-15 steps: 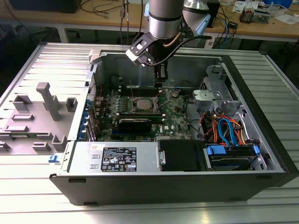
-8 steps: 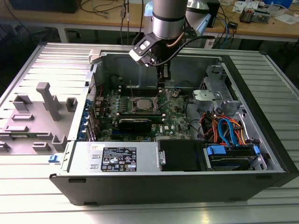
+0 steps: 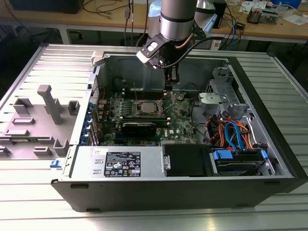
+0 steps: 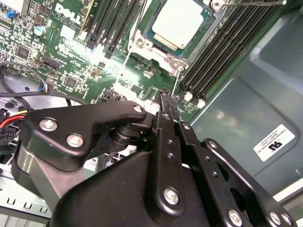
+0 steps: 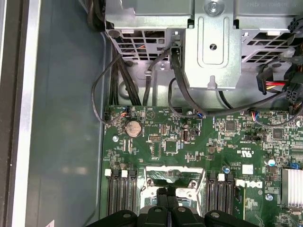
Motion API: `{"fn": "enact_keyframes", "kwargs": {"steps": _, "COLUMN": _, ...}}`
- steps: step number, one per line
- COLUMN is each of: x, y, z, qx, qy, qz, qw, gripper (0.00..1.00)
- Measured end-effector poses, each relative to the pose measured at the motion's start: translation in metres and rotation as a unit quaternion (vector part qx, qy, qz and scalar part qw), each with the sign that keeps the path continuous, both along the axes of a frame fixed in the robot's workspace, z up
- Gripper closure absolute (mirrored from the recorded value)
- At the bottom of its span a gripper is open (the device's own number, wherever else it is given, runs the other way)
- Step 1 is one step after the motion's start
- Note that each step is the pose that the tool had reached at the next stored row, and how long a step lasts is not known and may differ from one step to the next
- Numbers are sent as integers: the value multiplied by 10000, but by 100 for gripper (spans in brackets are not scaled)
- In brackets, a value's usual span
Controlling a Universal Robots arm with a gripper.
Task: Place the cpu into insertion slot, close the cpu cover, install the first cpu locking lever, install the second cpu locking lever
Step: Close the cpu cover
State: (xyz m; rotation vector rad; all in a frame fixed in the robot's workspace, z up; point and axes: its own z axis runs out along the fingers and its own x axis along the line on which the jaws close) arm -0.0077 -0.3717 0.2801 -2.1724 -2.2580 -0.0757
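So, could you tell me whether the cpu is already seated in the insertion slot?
Yes, in the second wrist view the silver-topped cpu lies flat in the insertion slot.

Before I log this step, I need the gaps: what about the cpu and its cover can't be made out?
First wrist view: the gripper and the picture's edge hide much of the cpu cover.
Second wrist view: the edge cuts off part of the cpu.
Exterior view: the cpu cover is too small to tell if latched.
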Motion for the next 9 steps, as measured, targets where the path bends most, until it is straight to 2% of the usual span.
{"fn": "enact_keyframes", "kwargs": {"steps": 9, "x": 66, "y": 1, "z": 0, "qx": 0, "qy": 0, "qz": 0, "qw": 10000, "gripper": 89}}
